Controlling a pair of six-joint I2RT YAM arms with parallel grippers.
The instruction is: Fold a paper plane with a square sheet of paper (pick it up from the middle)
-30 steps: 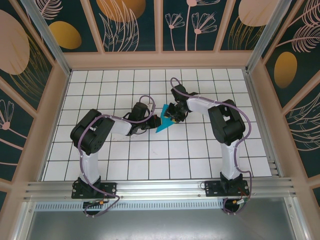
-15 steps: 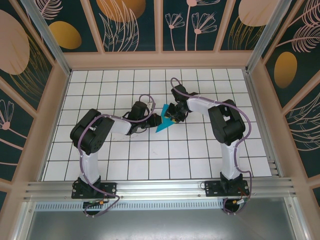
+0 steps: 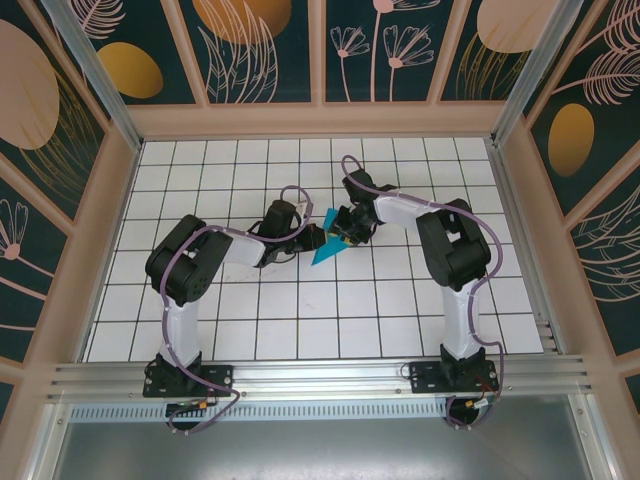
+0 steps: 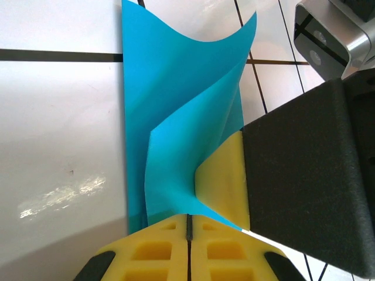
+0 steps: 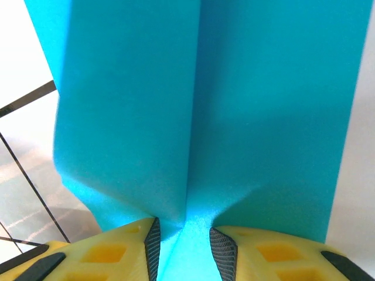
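One sheet of paper [image 3: 326, 247] [image 4: 176, 117] [image 5: 205, 105], teal-blue, partly folded into a layered pointed shape, sits at mid-table between the two grippers, its tip toward the near edge in the top view. Layers counted in the left wrist view: at least two, one flap curling upward (exact fold count unclear). Left gripper [image 3: 311, 238] [image 4: 187, 225]: two yellow fingers pressed together, over the sheet's lower edge, with no paper between them. Right gripper [image 3: 341, 237] [image 5: 183, 234]: two fingers part open around a raised crease of the same sheet, paper in the narrow gap between the pads. The two grippers nearly meet over the paper. Two arms reach in from either side across one white gridded table [image 3: 300, 320].
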